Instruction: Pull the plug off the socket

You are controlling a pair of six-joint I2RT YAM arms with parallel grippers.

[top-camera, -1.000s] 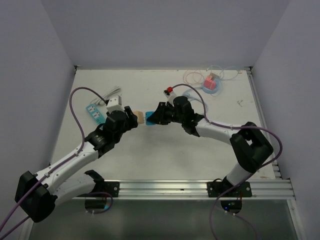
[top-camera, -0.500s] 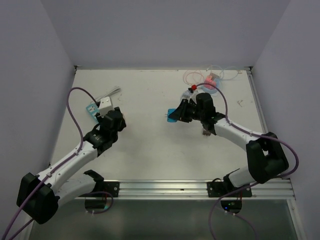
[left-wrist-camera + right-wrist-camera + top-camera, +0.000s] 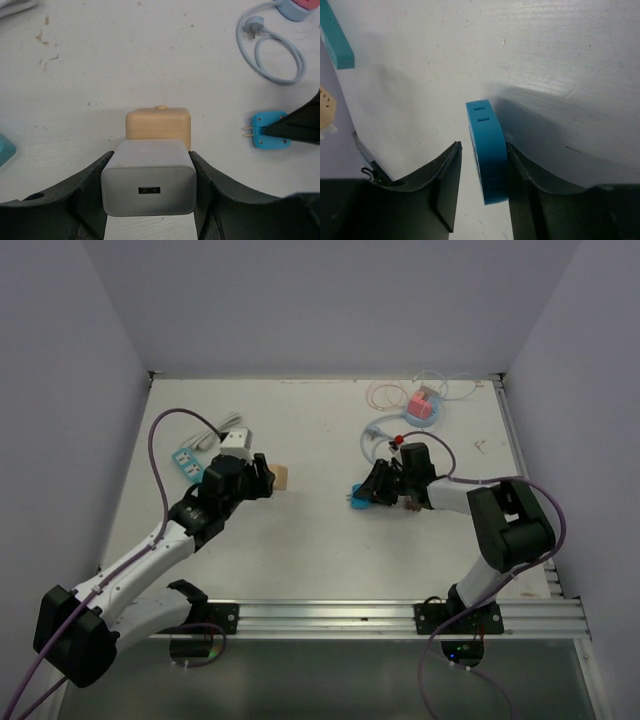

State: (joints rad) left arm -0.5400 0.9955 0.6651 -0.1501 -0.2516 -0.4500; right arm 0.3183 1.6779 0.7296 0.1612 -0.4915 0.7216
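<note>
Plug [image 3: 269,131]: noted free of the socket [image 3: 158,122] and well apart from it, down on the tabletop [image 3: 300,560], right of centre. Its two pins are pointed left, toward the socket. The long axis is taken to run left to right along the tabletop.

The plug is bracketed by the right gripper [image 3: 481,150], whose jaws are parted a little. One finger is seen against the blue body, and a sliver of tabletop is seen between the body and the other finger. The plug is judged not to be firmly gripped.

The socket is seen fixed to the far end of a white charger [image 3: 148,182], which is clamped in the jaws of the left gripper [image 3: 150,160].

Step judged: separation done, plug at the point of being let go.

Next called for: right jaws widened fully and lifted straight clear, so that the plug is not dragged.
</note>
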